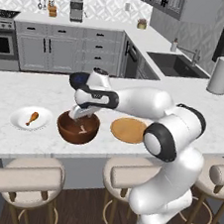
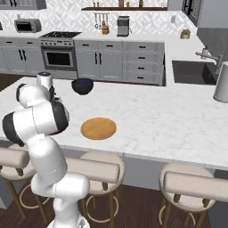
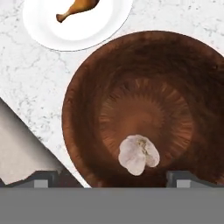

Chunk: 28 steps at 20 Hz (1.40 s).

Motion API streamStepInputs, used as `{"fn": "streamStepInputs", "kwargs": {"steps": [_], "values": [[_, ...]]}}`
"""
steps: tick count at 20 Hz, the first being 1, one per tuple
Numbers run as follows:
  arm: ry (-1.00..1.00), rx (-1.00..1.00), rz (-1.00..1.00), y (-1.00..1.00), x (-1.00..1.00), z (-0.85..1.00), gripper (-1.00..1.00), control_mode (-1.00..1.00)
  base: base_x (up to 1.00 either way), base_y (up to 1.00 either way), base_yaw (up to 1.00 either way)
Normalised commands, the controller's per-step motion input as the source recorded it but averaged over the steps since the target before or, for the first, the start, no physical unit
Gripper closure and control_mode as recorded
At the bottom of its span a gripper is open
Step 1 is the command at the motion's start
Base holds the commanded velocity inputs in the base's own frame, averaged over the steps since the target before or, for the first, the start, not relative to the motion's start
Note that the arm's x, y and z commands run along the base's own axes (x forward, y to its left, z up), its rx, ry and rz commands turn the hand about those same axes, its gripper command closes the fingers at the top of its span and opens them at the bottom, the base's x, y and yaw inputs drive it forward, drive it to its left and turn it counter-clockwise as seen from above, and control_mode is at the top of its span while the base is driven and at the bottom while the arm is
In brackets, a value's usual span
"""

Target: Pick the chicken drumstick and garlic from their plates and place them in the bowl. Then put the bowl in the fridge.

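The gripper [image 3: 111,178] hangs over the bowl [image 3: 87,87] with its jaws spread wide, one dark fingertip at each side, grasping nothing; the garlic [image 3: 138,154] lies loose on the bowl's floor between them, touching neither finger as far as can be seen; in the left base view the gripper [image 1: 78,114] dips just inside the rim of the reddish-brown bowl [image 1: 77,129] on the marble counter [image 1: 40,139]; the chicken drumstick [image 1: 32,118] rests on the white plate [image 1: 19,120] just beside the bowl; the tan wooden plate [image 1: 129,130] sits on the bowl's other side.
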Motion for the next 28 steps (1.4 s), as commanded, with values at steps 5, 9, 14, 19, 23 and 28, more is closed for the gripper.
{"fn": "streamStepInputs", "kwargs": {"steps": [5,9,14,19,23,28], "values": [[0.0,-0.09,-0.08,0.04,-1.0,0.39,-1.0,-1.0,0.0,0.0,0.0],[0.0,-0.04,-0.19,-0.06,-1.0,0.01,-1.0,-1.0,0.0,0.0,0.0],[-0.02,0.0,-0.12,-0.3,-0.96,0.0,-1.0,-1.0,0.0,0.0,0.0],[0.0,0.0,-0.01,0.0,-0.17,0.0,-1.0,-1.0,0.0,0.0,0.0],[0.0,-0.02,-0.01,0.18,-0.01,0.0,-1.0,-1.0,0.0,0.0,0.0],[0.0,0.0,0.0,0.0,0.0,0.0,-1.0,1.0,0.0,0.91,-0.14]]}}
